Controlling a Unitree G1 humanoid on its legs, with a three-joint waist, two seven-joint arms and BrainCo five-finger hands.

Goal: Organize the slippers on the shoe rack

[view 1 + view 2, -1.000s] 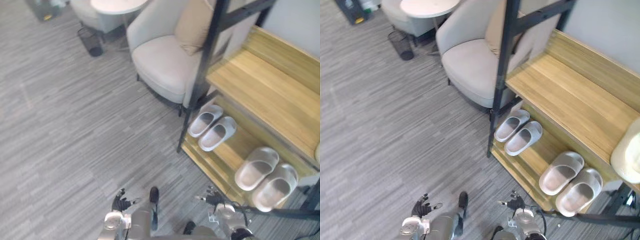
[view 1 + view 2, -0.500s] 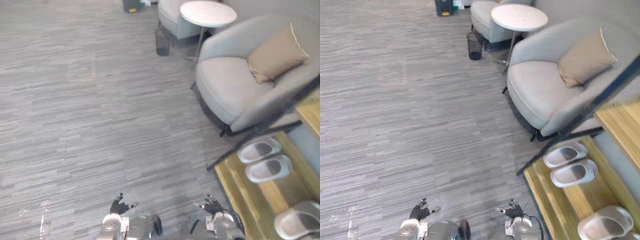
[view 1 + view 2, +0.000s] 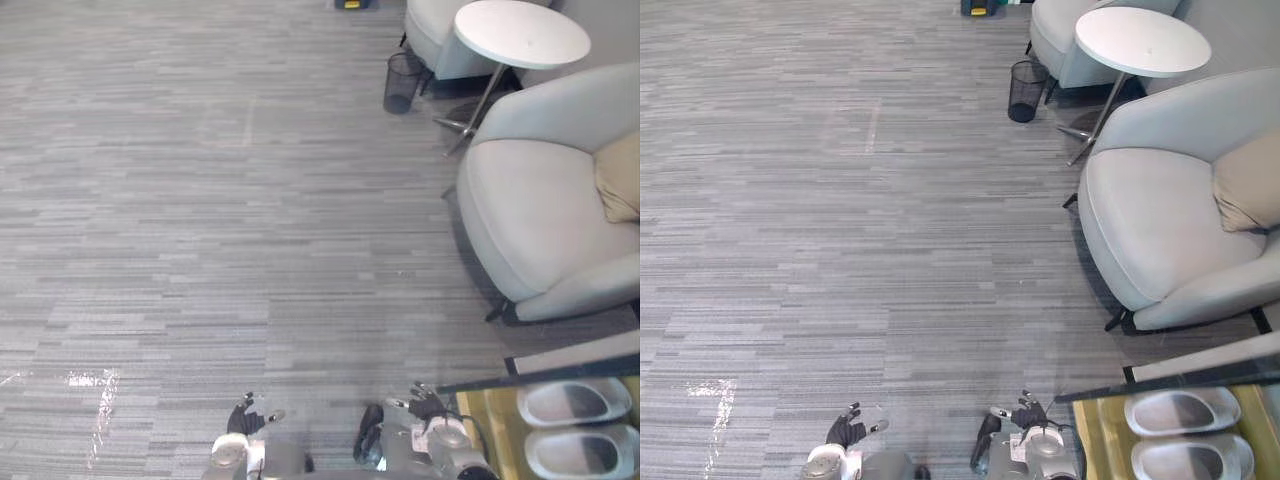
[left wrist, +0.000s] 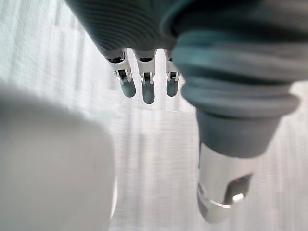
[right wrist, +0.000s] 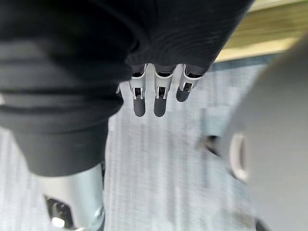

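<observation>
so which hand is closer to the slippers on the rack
Right. The right hand hangs a short way to the left of the slippers; the left hand hangs farther left, over the carpet.

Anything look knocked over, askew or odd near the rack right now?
Nothing stands out. The two slippers lie side by side on the rack shelf, the wastebasket stands upright by the round table, and the left hand and right hand hang open, empty.

The left hand [image 3: 243, 418] is at the bottom middle, fingers straight and loose. The right hand [image 3: 425, 405] is further right, fingers straight too.
</observation>
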